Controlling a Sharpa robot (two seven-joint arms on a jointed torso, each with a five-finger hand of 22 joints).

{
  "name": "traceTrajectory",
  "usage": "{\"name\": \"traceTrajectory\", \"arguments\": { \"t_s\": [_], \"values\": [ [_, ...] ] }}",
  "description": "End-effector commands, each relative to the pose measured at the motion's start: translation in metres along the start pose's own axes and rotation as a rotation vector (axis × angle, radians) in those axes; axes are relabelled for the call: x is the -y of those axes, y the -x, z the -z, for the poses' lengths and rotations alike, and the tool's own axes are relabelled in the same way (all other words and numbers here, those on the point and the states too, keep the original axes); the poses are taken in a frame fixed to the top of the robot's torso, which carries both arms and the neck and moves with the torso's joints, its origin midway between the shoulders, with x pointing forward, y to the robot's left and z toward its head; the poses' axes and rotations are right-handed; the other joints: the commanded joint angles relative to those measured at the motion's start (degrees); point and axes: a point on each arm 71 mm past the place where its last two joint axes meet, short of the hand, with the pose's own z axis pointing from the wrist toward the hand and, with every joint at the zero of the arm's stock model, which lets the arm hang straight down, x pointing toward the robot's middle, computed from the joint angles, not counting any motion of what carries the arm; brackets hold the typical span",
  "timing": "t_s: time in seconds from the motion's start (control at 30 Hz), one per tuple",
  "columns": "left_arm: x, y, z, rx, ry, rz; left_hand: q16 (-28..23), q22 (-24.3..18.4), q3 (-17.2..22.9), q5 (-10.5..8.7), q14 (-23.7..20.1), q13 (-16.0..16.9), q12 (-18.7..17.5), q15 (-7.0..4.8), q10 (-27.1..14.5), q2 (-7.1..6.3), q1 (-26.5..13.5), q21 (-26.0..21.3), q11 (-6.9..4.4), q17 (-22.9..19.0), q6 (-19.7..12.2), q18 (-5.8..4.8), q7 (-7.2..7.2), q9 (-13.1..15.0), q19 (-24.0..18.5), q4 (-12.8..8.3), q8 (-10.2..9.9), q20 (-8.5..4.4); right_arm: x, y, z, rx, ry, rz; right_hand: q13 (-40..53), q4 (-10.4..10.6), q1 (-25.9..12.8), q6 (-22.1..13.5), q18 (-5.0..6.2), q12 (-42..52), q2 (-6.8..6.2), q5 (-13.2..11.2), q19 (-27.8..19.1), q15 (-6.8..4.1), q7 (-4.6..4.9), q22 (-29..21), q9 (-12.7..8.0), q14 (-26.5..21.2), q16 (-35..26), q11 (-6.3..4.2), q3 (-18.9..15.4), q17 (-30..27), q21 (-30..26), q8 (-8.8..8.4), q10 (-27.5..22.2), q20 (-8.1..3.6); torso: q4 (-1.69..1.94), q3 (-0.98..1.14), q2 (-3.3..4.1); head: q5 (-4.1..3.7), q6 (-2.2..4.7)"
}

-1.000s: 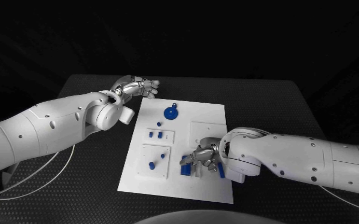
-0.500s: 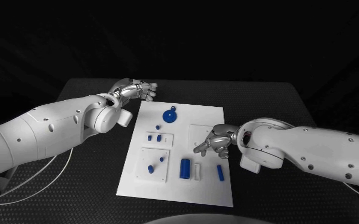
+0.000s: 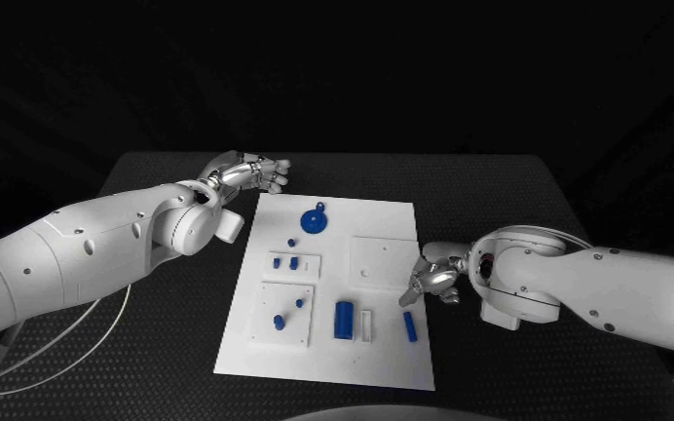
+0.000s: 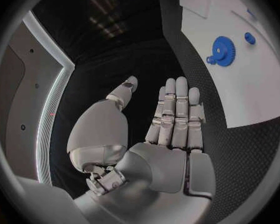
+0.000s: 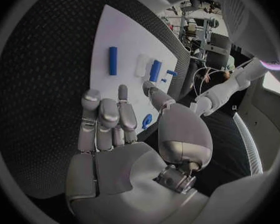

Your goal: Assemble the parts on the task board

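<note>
The white task board (image 3: 379, 358) lies in the middle of the table. On it are a blue gear (image 3: 314, 218), small blue pegs (image 3: 285, 264) in a raised block, a thick blue cylinder (image 3: 344, 319) and a thin blue peg (image 3: 409, 325). My right hand (image 3: 432, 280) hovers at the board's right edge with its fingers apart, holding nothing. The right wrist view has this hand (image 5: 115, 129) over the mat with the thin peg (image 5: 112, 60) and cylinder (image 5: 155, 70) beyond it. My left hand (image 3: 253, 172) is off the board's far left corner, flat and empty (image 4: 171, 129), near the gear (image 4: 222, 51).
A white bar (image 3: 366, 324) lies between the cylinder and the thin peg. Two more blue pieces (image 3: 277, 322) stand in the near left block. The black mat (image 3: 520, 207) surrounds the board on all sides. Loose white cables (image 3: 85, 328) hang by my left arm.
My right hand has moved away from the cylinder and peg at the board's near end and drawn back to the right, leaving both lying there. The left hand has hardly moved.
</note>
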Motion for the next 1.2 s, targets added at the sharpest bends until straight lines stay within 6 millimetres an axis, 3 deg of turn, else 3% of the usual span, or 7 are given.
{"name": "traceTrajectory", "arguments": {
  "t_s": [0.03, 0.27, 0.5, 0.87, 1.2],
  "values": [
    [0.002, -0.003, -0.001, -0.019, -0.01, 0.004, -0.41, 0.07, 0.08, -0.22, 0.5, -0.05, -0.14, 0.08, -0.37, 0.13, -0.42, -0.31, 0.01, 0.06, -0.4, 0.48, -0.02, -0.07, -0.1, 0.4, 0.28, 0.4, 0.01, -0.008, -0.002, 0.003, -0.088, 0.136, 0.68, 1.31, -0.2, 0.4, 2.56, -0.13, -1.27, 0.13, 0.08, 0.04, 0.1, 0.0, -0.05, 0.33, -0.28, 0.15, 0.37, 0.09, -0.2, -0.31, 0.35, 0.48, -0.01, -0.06, -0.02, -0.2, -0.2],
    [0.001, -0.003, 0.0, -0.021, -0.009, 0.005, -0.46, 0.11, 0.02, -0.27, 0.51, -0.06, -0.13, 0.1, -0.36, 0.17, -0.59, -0.35, 0.02, 0.13, -0.39, 0.46, 0.0, -0.08, -0.08, 0.52, 0.29, 0.43, 0.015, -0.03, -0.009, -0.028, -0.114, 0.149, 0.85, 3.13, -1.23, 0.84, 2.56, 0.06, -2.07, -0.05, 0.11, 0.0, -0.03, 0.06, 0.01, 0.38, -0.24, 0.06, 0.39, 0.19, -0.1, -0.16, 0.68, 0.57, 0.19, -0.12, 0.02, -0.32, -0.69],
    [0.001, -0.003, 0.001, -0.022, -0.009, 0.005, -0.49, 0.12, 0.0, -0.29, 0.52, -0.06, -0.13, 0.1, -0.36, 0.18, -0.65, -0.36, 0.02, 0.16, -0.39, 0.46, 0.0, -0.08, -0.07, 0.56, 0.29, 0.43, 0.017, -0.033, -0.012, -0.025, -0.126, 0.182, 1.02, 4.07, -1.7, 1.24, 2.56, 0.27, -2.12, -0.22, 0.14, -0.11, -0.18, 0.1, 0.04, 0.41, -0.21, -0.08, 0.38, 0.24, -0.02, -0.02, 1.04, 0.57, 0.22, -0.18, 0.0, -0.39, -1.08],
    [0.001, -0.004, 0.002, -0.027, -0.007, 0.007, -0.55, 0.16, -0.02, -0.31, 0.51, -0.06, -0.12, 0.11, -0.35, 0.2, -0.73, -0.39, 0.01, 0.21, -0.38, 0.46, 0.0, -0.09, -0.07, 0.62, 0.3, 0.43, 0.005, -0.05, -0.022, -0.036, -0.101, 0.225, 1.13, 5.2, -2.4, 1.5, 2.56, 0.35, -1.8, -0.28, 0.13, -0.22, -0.31, 0.13, 0.0, 0.42, -0.19, -0.22, 0.33, 0.27, 0.04, 0.03, 1.26, 0.53, 0.23, -0.1, 0.06, -0.01, -1.64],
    [0.001, -0.003, 0.002, -0.028, -0.005, 0.007, -0.6, 0.18, -0.02, -0.31, 0.51, -0.06, -0.12, 0.11, -0.35, 0.24, -0.75, -0.42, 0.01, 0.25, -0.4, 0.46, -0.01, -0.1, -0.07, 0.66, 0.29, 0.43, -0.009, -0.061, -0.026, -0.011, -0.064, 0.355, 0.98, 5.13, -1.41, 1.57, 2.56, 0.1, -1.45, -0.27, 0.03, -0.28, -0.36, 0.17, -0.08, 0.42, -0.22, -0.29, 1.13, 0.28, 0.07, -0.03, 1.16, 0.39, 0.2, -0.19, -0.02, 0.11, -2.04]
  ]
}}
